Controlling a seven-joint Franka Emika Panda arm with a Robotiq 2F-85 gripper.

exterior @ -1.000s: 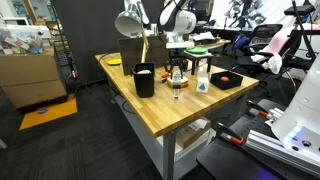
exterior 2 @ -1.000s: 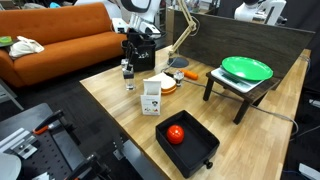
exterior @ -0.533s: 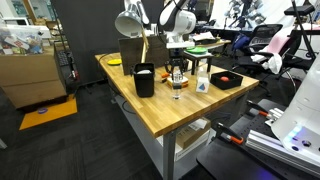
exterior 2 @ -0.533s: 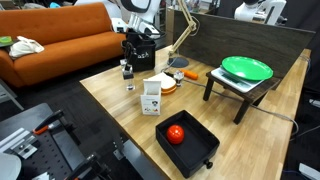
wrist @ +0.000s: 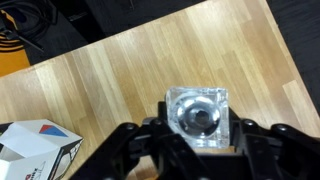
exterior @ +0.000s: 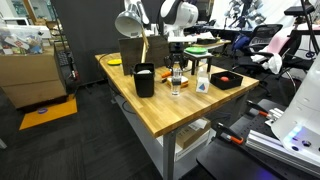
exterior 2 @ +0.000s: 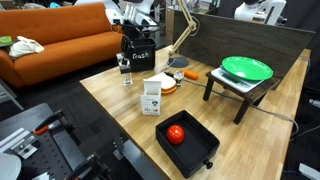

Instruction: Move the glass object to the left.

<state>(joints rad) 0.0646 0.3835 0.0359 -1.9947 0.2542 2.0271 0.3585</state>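
wooden table, carrying black bin, white carton, black tray, small stand

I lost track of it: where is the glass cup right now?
In an exterior view the glass cup is held upright in my gripper just above the wooden table, between the black bin and the white carton.

- glass object: small, clear, narrow, held upright.
- Held in my gripper just above the wooden table, near the black bin and shorter than it.
- In the other exterior view it is see-through with a darker base.
- Wrist view from above: squarish rim with rounded corners, round dark bottom, bare wood around it.
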